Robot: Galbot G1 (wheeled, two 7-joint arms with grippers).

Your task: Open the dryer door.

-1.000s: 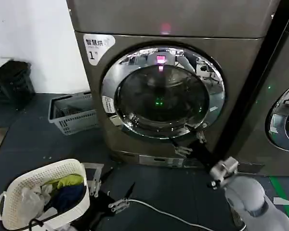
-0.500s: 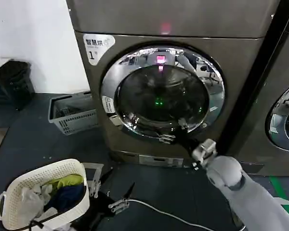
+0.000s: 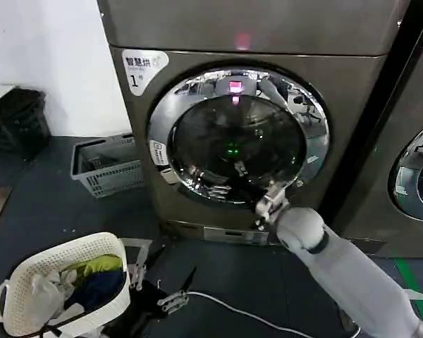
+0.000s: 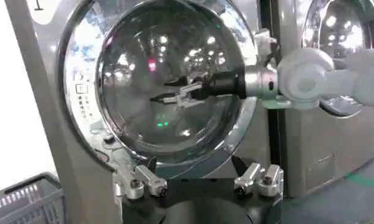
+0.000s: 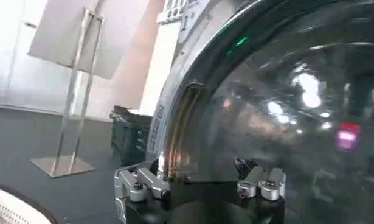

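Head view first, operator: nearest you, at the bottom left, sat a white laundry basket [image 3: 60, 282] with clothes in it, and just beside it your left gripper [image 3: 158, 278] hung low over the dark floor, its fingers spread apart with nothing between them. Your right arm reached up from the lower right corner, and your right gripper [image 3: 225, 179] was in front of the lower part of the dryer door [image 3: 236, 137], jaws apart and empty. From the left wrist camera you could see that same right gripper [image 4: 177, 94] level before the dark glass, both fingers open, though whether the tips touched the glass could not be told. The dryer door [image 4: 168, 79] was shut, its chrome ring flush against the front of the dryer [image 3: 134, 141], under the pink indicator light [image 3: 241, 41] and right of the white sticker [image 3: 142, 67] marked "1". Further back on the left, a grey crate [image 3: 107, 165] stood on the floor by the white wall
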